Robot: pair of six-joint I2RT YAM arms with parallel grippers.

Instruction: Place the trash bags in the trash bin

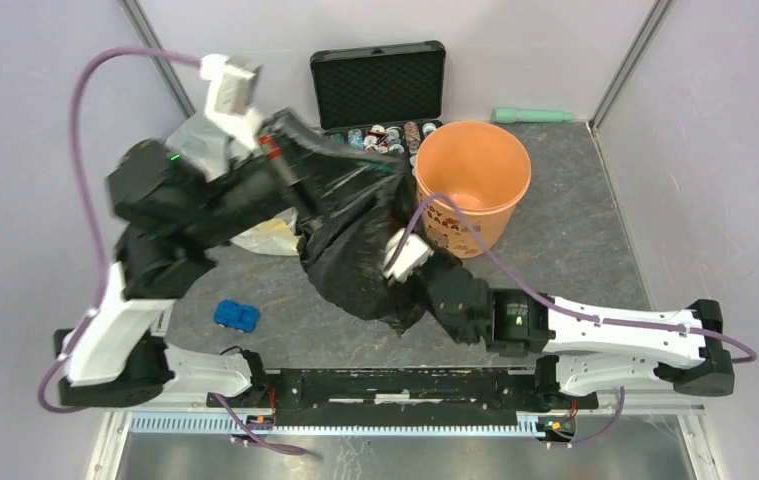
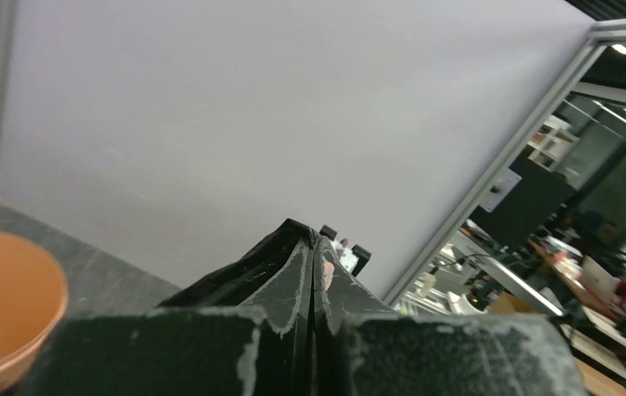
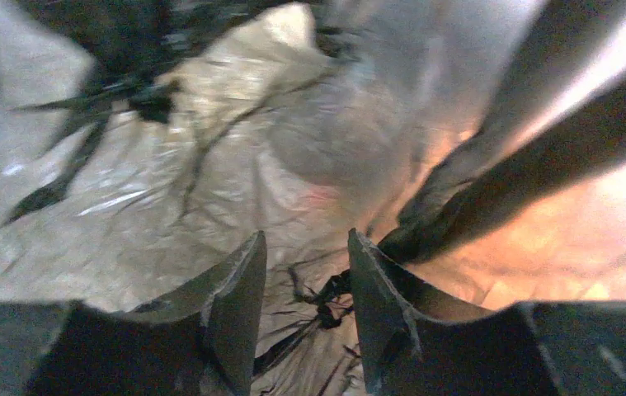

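The black trash bag (image 1: 355, 245) hangs wrinkled and glossy in the middle of the table, just left of the orange trash bin (image 1: 475, 178). My left gripper (image 1: 293, 130) is raised and shut on the bag's upper edge, which stretches toward the bin's rim. In the left wrist view the fingertips (image 2: 316, 247) are pressed together on black film (image 2: 235, 276), with the bin (image 2: 4, 301) at lower left. My right gripper (image 3: 305, 256) is open, pushed into the bag's folds, with thin backlit film (image 3: 210, 148) all around it. In the top view the bag hides its fingers.
An open black case of chips (image 1: 380, 90) stands behind the bin. A yellowish-white bag (image 1: 267, 236) lies left of the black bag. A blue toy car (image 1: 237, 316) sits near the front left. A green object (image 1: 533, 115) lies at the back right.
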